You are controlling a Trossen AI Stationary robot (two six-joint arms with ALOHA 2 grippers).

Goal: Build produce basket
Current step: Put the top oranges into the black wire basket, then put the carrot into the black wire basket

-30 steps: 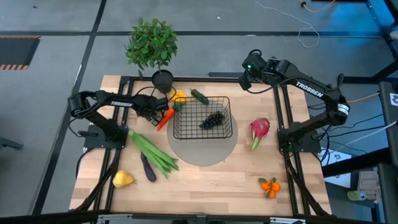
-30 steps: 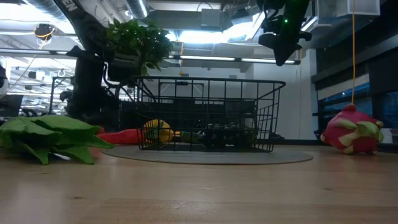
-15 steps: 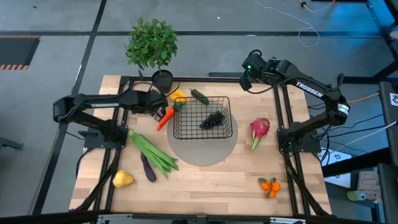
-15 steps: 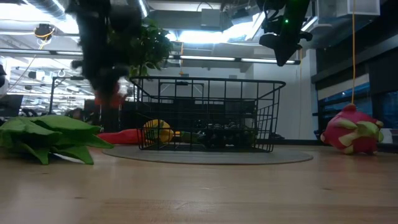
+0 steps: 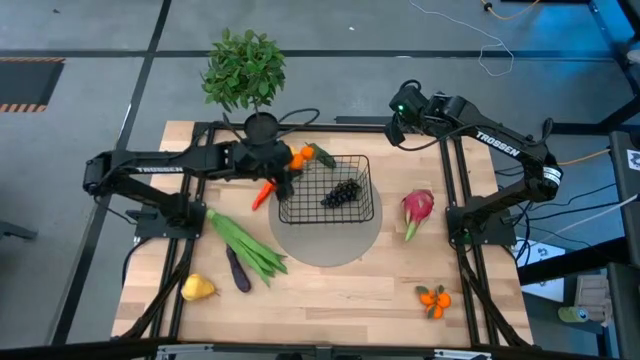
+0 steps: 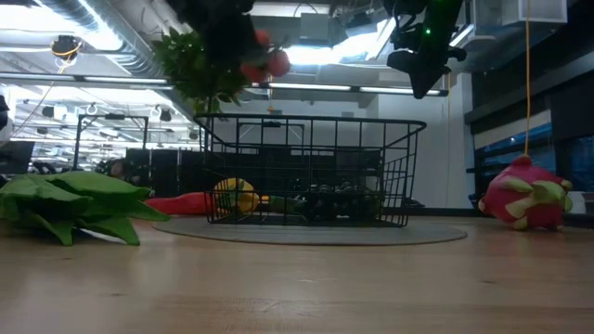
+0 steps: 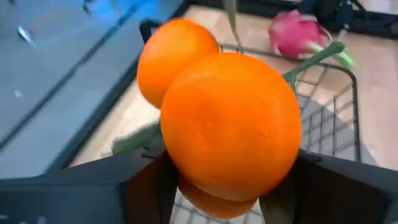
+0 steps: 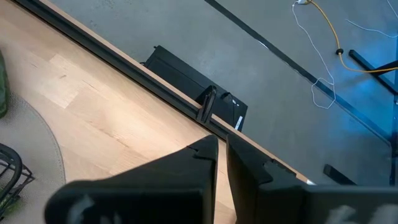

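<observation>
We are looking at one table (image 5: 330, 290) with one round grey mat (image 5: 330, 245) and, sitting on that mat, one black wire basket (image 5: 327, 190). One potted plant (image 5: 245, 72) is standing behind the basket, off its left back corner. One bundle of green stalks (image 5: 245, 243) is lying left of the basket, toward the front; one pink dragon fruit (image 5: 417, 208) is lying to its right. We are counting one purple eggplant (image 5: 237, 270) and one yellow pear (image 5: 197, 289) farther front-left, one carrot (image 5: 263, 193) just beside the basket's left wall, one cucumber (image 5: 321, 154) behind its back rim, and one bunch of grapes (image 5: 345, 191) inside it. One cluster of oranges (image 5: 434, 298) is lying well to the front right.

The left gripper (image 5: 285, 165) is hovering over the basket's back left corner, its fingers (image 7: 143, 193) spread fairly wide and clamping a second cluster of oranges (image 7: 230, 134); how many are in it is hard to make out. The right gripper (image 5: 395, 133) is hanging behind the basket's right side, fingers nearly together, holding nothing.

From table height, something yellow is showing behind the mesh, too hidden to name.
</observation>
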